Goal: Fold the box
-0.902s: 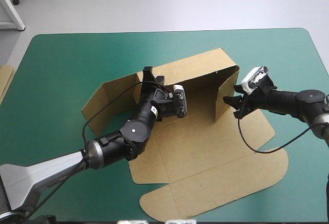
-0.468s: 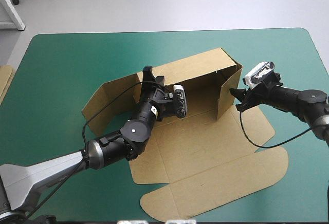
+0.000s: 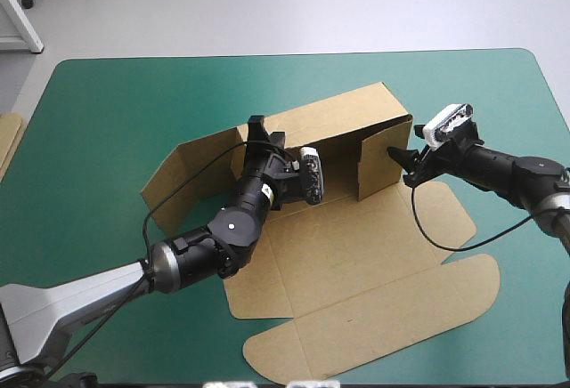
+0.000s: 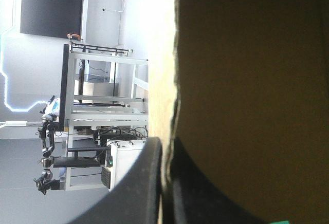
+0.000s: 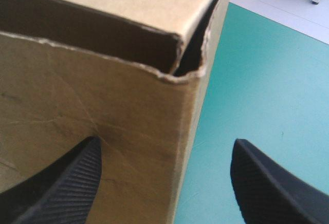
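The brown box (image 3: pixel 356 246) lies at mid-table with its back wall (image 3: pixel 347 117) raised. My left gripper (image 3: pixel 258 134) is shut on the top edge of that wall near its left end; in the left wrist view the board (image 4: pixel 247 80) runs between the nearly closed fingers (image 4: pixel 163 183). My right gripper (image 3: pixel 405 164) is open against the right side flap (image 3: pixel 374 161), which stands folded inward. In the right wrist view the box corner (image 5: pixel 92 95) sits between the spread fingers (image 5: pixel 167 143), one fingertip (image 5: pixel 77 172) resting on the flap's face.
The left side flap (image 3: pixel 178 174) stands splayed outward. The lid panel (image 3: pixel 374 326) lies flat toward the near edge. More brown board (image 3: pixel 7 139) shows at the table's left edge. Teal-green cover (image 3: pixel 499 103) lies bare to the right of the box.
My right gripper has moved left and pushed the right side flap inward, so it now stands across the box end. The left arm has stayed still.
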Motion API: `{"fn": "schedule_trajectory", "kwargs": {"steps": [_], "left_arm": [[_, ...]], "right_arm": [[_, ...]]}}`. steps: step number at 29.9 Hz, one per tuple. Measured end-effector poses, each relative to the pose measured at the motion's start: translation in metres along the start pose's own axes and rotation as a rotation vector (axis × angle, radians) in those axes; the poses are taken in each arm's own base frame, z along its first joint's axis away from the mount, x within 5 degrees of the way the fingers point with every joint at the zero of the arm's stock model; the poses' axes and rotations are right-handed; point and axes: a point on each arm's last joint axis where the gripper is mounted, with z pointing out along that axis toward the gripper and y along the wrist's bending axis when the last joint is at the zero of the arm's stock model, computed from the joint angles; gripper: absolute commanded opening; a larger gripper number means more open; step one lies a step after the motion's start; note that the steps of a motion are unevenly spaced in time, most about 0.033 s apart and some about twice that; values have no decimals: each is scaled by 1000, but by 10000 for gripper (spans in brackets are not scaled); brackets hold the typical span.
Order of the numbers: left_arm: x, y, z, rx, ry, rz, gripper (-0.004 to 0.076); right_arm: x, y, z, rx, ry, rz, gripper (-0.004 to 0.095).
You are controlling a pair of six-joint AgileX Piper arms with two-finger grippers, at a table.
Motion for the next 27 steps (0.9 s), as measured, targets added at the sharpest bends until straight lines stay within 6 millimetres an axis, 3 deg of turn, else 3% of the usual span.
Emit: {"fn": "schedule_trajectory", "kwargs": {"steps": [14,17,27], "left_arm": [[0,0,0,0,4,-2,-10],[0,0,0,0,4,-2,-10],[0,0,0,1,1,-2,-10]], "right_arm": [[-2,13,22,34,7,6,635],[-4,12,23,48,-8,14,544],[-6,11,22,49,-33,35,94]]}}
